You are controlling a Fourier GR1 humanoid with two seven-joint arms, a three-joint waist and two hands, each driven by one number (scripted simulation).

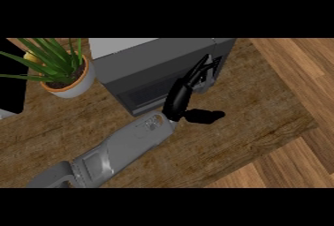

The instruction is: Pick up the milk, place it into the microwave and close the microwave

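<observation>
**Left hand flat against microwave, milk out of sight**

Reaching in from the lower left along a grey forearm (124, 148), the left hand (177, 99), stretched out over the wooden counter (254, 128). Held wide and holding nothing: fingers (195, 73) straight and long, laid up against the near corner of the dark grey microwave (150, 62), thumb (205, 116) stuck out sideways to the right, clear of the appliance and hanging above bare wood.

Directly ahead of the fingertips and to their left, the microwave's boxy top and its darker front panel. No brand, label or lettering legible anywhere on it. Cannot tell from this angle whether the door sits fully closed.

Milk hidden from view; impossible to say where it is.

Well to the left of the hand, beyond the microwave, a spiky green plant (49, 57) in a pale, orange-rimmed pot (72, 88). Off to the right of the hand, past the counter's edge, plank flooring (300, 70).
</observation>
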